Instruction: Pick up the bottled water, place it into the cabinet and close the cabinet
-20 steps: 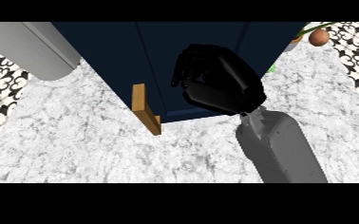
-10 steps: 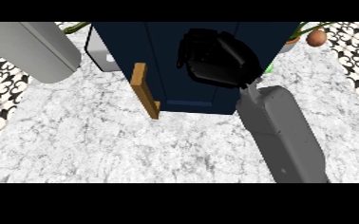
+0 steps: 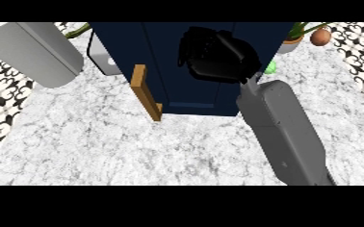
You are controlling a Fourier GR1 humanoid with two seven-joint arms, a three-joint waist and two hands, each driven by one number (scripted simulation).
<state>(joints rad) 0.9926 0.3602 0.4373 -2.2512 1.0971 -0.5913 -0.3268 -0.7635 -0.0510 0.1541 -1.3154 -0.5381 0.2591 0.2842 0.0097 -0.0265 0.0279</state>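
The cabinet point(image 3: 177, 67) stands at the back of the counter point(image 3: 107, 144), its handle point(image 3: 146, 92) at front left. The right hand point(image 3: 217, 57) lies over its top.

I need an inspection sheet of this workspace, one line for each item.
Surface: white marbled counter top, patterned tiles at both sides.
Job's things: dark blue cabinet with a wooden handle; bottled water not seen.
Clutter: small green object beside the cabinet; brown egg-shaped object at upper right; white object partly hidden behind the cabinet's left side.
Hands: right hand over the cabinet front, fingers curled; left hand not in view.
Cables: nothing seen.
Surroundings: green plant stems.
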